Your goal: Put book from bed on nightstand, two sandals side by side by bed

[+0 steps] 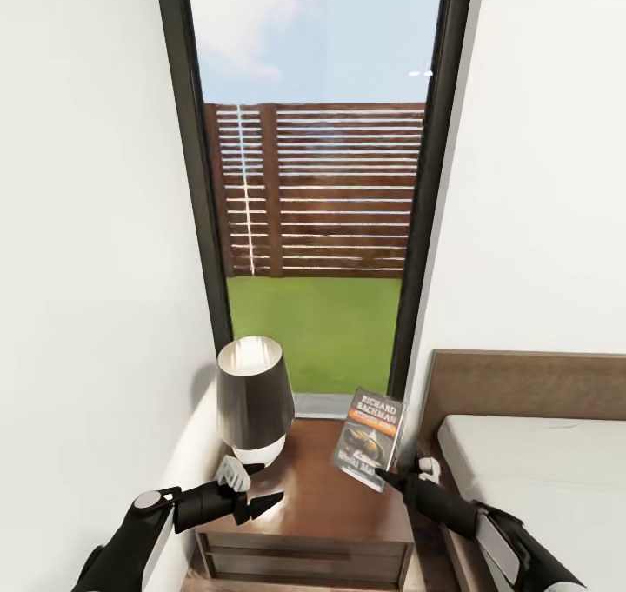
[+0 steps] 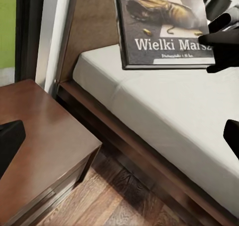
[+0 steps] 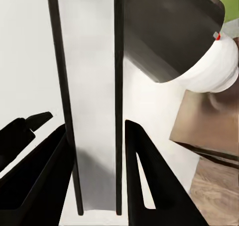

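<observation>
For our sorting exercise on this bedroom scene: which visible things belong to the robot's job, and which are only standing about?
Belong to the job:
- book, held in the right gripper
- nightstand
- bed

Standing about:
- lamp on the nightstand
- window, with fence and lawn outside
- left gripper, over the nightstand
</observation>
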You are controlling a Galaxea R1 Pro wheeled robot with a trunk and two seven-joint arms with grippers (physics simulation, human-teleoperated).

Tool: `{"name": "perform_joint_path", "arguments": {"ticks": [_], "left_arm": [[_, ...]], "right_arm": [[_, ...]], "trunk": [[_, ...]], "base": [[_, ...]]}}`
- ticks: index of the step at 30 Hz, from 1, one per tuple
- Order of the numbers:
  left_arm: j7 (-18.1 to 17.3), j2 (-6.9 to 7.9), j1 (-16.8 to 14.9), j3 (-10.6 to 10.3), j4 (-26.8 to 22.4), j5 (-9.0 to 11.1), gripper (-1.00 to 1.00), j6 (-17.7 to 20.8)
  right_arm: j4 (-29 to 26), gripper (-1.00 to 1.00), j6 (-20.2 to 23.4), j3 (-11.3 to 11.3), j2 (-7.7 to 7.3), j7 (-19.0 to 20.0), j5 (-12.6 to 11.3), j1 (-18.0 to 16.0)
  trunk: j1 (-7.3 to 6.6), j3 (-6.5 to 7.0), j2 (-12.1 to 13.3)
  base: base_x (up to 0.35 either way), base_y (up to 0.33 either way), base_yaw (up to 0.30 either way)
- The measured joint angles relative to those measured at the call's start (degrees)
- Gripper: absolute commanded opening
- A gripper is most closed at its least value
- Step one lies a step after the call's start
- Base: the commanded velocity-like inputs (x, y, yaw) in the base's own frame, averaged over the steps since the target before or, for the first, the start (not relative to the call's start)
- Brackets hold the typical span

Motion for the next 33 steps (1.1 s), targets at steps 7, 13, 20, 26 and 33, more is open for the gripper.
{"name": "perform_joint_path", "arguments": {"ticks": [7,13,20,26,33], "left_arm": [[0.0,0.0,0.0,0.0,0.0,0.1,1.0,0.0],[0.0,0.0,0.0,0.0,0.0,0.1,1.0,0.0],[0.0,0.0,0.0,0.0,0.0,0.1,1.0,0.0],[0.0,0.0,0.0,0.0,0.0,0.1,1.0,0.0],[0.0,-0.03,0.0,0.0,0.0,0.1,1.0,0.0]], "right_arm": [[-1.5,-1.0,9.1,-0.2,3.49,0.0,0.0,0.0],[-1.8,-1.0,13.3,-0.1,3.84,0.0,-0.4,-0.3],[-1.9,-1.0,21.5,-0.2,3.93,0.0,-0.8,-0.4],[-1.9,-1.0,22.9,-0.4,3.88,0.0,-0.9,-0.4],[-1.7,-1.0,23.4,-0.6,3.84,-0.2,-4.3,-0.6]], "trunk": [[0.0,0.0,0.0],[0.0,0.0,0.0],[0.0,0.0,0.0],[0.0,0.0,0.0],[0.0,0.0,0.0]], "base": [[0.0,0.0,0.0],[0.0,0.0,0.0],[0.0,0.0,0.0],[0.0,0.0,0.0],[0.019,0.0,0.0]]}}
